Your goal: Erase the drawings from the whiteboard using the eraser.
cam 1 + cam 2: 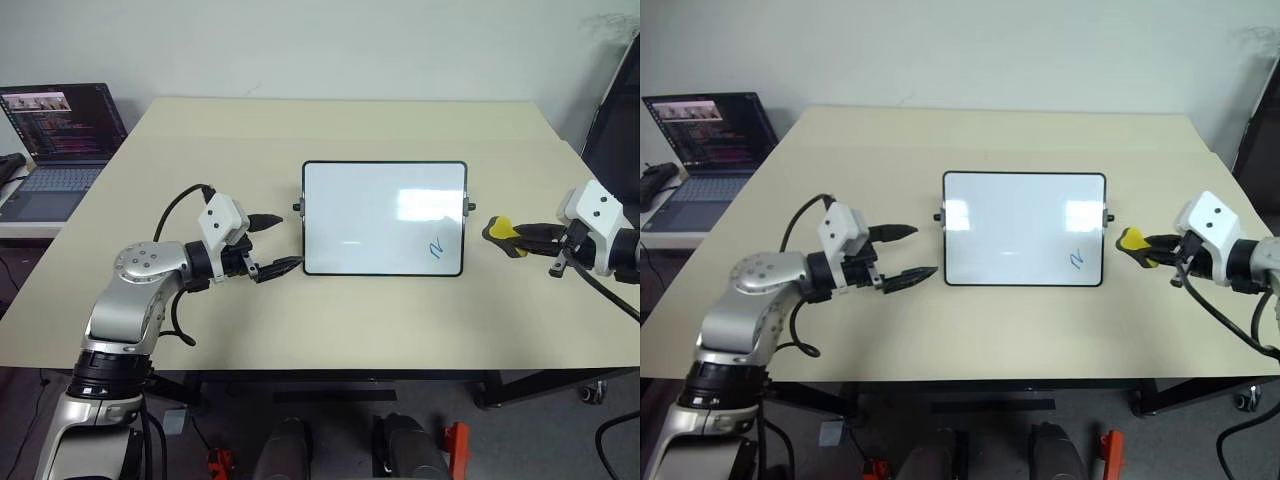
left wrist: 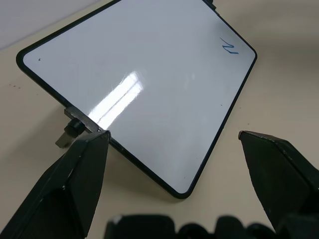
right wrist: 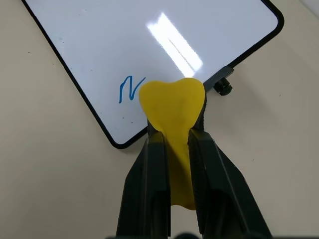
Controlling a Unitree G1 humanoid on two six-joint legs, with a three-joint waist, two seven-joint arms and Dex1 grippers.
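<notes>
1. Right pincer clamped on the small yellow eraser block, black fingers pressed to both its sides, held above the beige table near the right edge, just off the board's right side.
2. Left pincer spread wide and empty, hovering close to the left side of the rectangular glossy whiteboard with thin black frame, beside its small black side knob; not touching, as far as can be told.
3. Eraser probably light and soft: yellow tip bulges into a rounded, lobed shape past the fingertips, so likely to squash under pressure. Best gripped low on the sides, as now, leaving the tip free to wipe.
4. Whiteboard likely light, stiff and slick, propped at a slant near the table's middle; apt to slide or tip when rubbed. Sensible hold for steadying: the left frame edge or knob.
5. Remaining drawing: one small blue "N"-like squiggle near the board's lower right corner, closest to the eraser. Rest of the surface clean, apart from glare patches.
6. Judged stage: nearly done, one mark left to wipe.
</notes>
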